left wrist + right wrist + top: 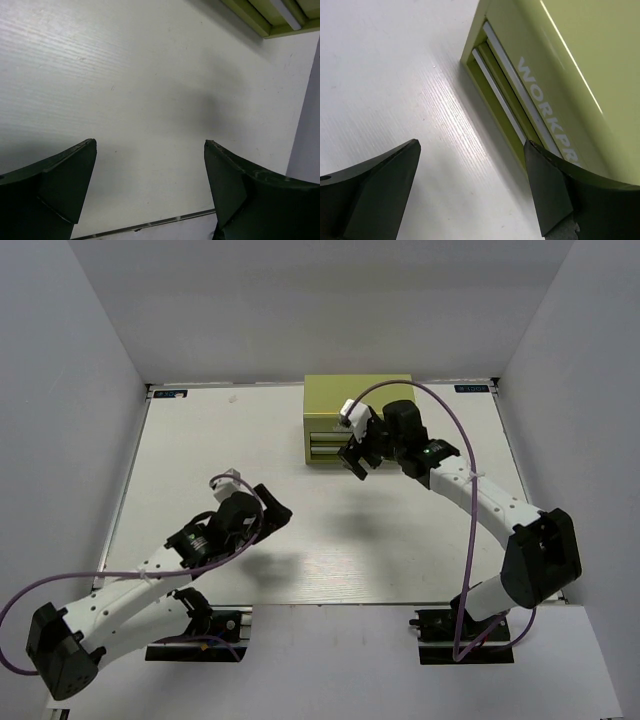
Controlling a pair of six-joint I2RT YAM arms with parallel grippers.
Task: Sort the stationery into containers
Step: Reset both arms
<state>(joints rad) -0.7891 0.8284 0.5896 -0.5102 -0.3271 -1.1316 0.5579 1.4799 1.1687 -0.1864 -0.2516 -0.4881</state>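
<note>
The yellow-green metal chest (345, 400) stands at the back of the table, its two drawers facing me and pushed in. It shows in the right wrist view (555, 65) with white lettering on its front, and a corner shows in the left wrist view (260, 17). My right gripper (357, 462) is open and empty just in front of the chest's drawers; in its wrist view (472, 150) the jaws stand wide apart over bare table. My left gripper (272, 508) is open and empty over the middle of the table; its own view (150, 147) shows mostly table. No pens are in view.
The white table (230, 470) is walled by grey panels on the left, back and right. Its near edge (150, 224) runs nearer to me than the left gripper's fingers. Purple cables loop along both arms.
</note>
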